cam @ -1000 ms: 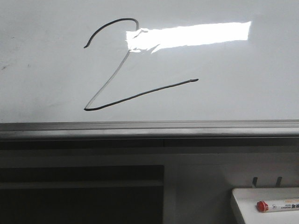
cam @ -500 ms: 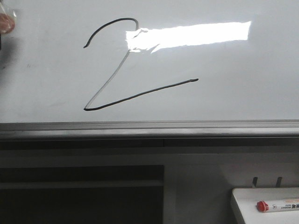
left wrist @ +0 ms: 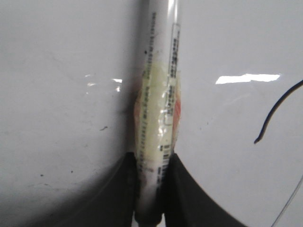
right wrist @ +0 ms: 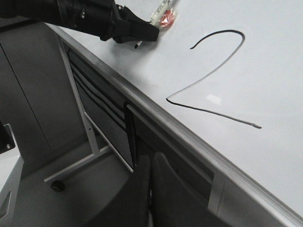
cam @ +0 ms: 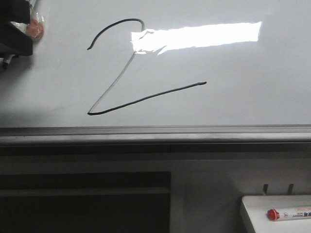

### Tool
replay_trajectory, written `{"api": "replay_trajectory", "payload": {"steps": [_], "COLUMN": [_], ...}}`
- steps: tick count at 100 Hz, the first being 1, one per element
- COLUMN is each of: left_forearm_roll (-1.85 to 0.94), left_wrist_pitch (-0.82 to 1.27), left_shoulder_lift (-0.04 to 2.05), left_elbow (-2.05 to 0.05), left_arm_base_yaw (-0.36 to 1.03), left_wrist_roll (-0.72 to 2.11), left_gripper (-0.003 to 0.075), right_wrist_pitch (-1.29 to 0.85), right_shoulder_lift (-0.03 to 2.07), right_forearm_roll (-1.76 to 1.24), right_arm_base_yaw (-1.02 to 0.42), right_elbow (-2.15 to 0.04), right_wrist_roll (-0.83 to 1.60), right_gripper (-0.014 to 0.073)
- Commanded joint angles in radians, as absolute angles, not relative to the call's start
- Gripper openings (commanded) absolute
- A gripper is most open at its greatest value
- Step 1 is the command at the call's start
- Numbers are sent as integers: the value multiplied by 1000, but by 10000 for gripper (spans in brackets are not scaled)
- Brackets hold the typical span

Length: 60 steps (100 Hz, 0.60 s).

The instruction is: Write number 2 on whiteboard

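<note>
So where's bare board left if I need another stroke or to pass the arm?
The whiteboard is bare right of the number 2, below the glare, above the grey rail. Also bare: the strip left of the 2, under the left gripper. The top-left corner is crowded: that gripper holds the marker there.

The glare [cam: 197, 37] on the whiteboard [cam: 243, 97] washes out the upper bend of the number 2 [cam: 127, 73]. The left gripper [cam: 14, 34] is cut off by the front view's corner. The marker's rear end runs out of the left wrist view; its print is blurred, perhaps unreadable.
</note>
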State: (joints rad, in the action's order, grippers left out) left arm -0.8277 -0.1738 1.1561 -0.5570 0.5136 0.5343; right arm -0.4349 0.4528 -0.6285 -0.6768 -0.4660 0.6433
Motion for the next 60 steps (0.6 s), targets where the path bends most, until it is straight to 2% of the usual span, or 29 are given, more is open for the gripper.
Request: {"api": "replay_trajectory", "payload": {"steps": [1,26,35,45,60], "left_forearm_roll": [-834,-834,-834,-846,-878], "left_wrist_pitch": [-270,-278,-278,-276,-276], "left_shoulder_lift": [1183,1233,1233,1233,1233], "left_elbow": [-590,-590,-590,-590,-590], "left_arm_base_yaw": [519,519,519,519,519], "left_wrist_roll": [520,520,520,520,520], "left_gripper": [-20,-20,3,111,347], "right_wrist_pitch": [-362,-362,-366,-366,-366], "right_shoulder_lift": [457,457,457,457,457], "right_forearm_roll": [-672,-719,-724,-724,-726], "right_arm_base_yaw": [-670,-670,-670,-670,-670], "right_elbow": [-491,-491,-491,-491,-491], "right_wrist_roll": [643,643,643,643,643], "right_gripper": [-51,-51,-51,-51,-51]}}
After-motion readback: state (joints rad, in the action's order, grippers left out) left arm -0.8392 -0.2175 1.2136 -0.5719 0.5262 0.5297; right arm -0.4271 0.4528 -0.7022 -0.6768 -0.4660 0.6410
